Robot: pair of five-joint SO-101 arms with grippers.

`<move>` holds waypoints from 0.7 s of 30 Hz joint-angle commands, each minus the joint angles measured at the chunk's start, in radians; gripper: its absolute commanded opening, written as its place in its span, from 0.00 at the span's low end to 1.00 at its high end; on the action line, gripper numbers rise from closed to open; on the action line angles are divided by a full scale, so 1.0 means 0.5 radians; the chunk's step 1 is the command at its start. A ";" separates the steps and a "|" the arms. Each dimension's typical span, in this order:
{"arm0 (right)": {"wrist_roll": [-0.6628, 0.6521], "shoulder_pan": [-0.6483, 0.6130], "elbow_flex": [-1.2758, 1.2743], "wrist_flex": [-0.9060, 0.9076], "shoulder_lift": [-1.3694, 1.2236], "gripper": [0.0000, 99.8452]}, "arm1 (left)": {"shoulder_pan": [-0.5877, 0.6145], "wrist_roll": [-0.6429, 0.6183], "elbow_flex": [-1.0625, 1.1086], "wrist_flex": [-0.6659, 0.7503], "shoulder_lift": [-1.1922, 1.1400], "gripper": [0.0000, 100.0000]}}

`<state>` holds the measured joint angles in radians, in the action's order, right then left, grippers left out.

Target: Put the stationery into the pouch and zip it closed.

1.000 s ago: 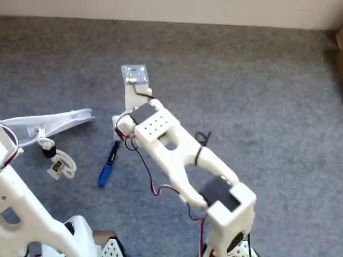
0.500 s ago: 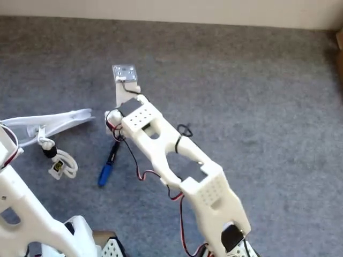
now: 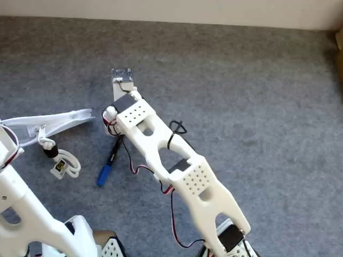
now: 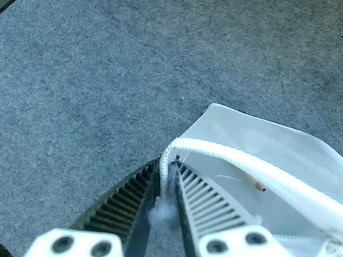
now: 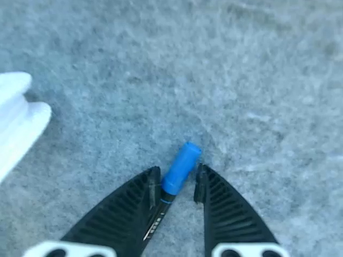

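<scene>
A white mesh pouch (image 3: 51, 121) lies at the left on the grey carpet, its cord and tag (image 3: 61, 165) trailing toward the front. My left gripper (image 4: 169, 167) is shut on the pouch's (image 4: 268, 160) white zipper rim, holding that edge up. A pen (image 3: 107, 163) with a black barrel and blue cap lies on the carpet just right of the pouch. My right gripper (image 5: 177, 179) is open and low over the pen, one finger on each side of the blue cap (image 5: 181, 166). In the high view the right arm (image 3: 161, 150) covers that gripper.
Bare grey carpet (image 3: 257, 107) stretches to the right and back, up to a pale wall strip (image 3: 171, 9). The pouch's edge (image 5: 16, 118) sits close beside the right gripper. Both arm bases (image 3: 91, 241) stand at the front edge.
The right arm has stretched out and swung slightly left, bringing its wrist lower over the pen. The left arm and the pouch have held still.
</scene>
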<state>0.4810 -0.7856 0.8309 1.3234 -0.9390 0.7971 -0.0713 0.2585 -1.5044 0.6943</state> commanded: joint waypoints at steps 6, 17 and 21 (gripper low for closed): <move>-0.236 -0.014 0.661 0.594 -0.189 0.00 | 0.005 -0.025 0.026 0.012 -0.029 0.01; -0.454 0.130 1.039 0.885 -0.207 0.00 | -0.296 -0.021 0.023 0.012 -0.029 0.01; -0.466 0.198 1.039 0.885 -0.158 0.00 | -0.446 -0.018 0.008 0.009 -0.032 0.01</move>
<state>0.2677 -0.7211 1.2942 1.7438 -1.0848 0.6421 -0.0698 0.2555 -1.5029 0.6943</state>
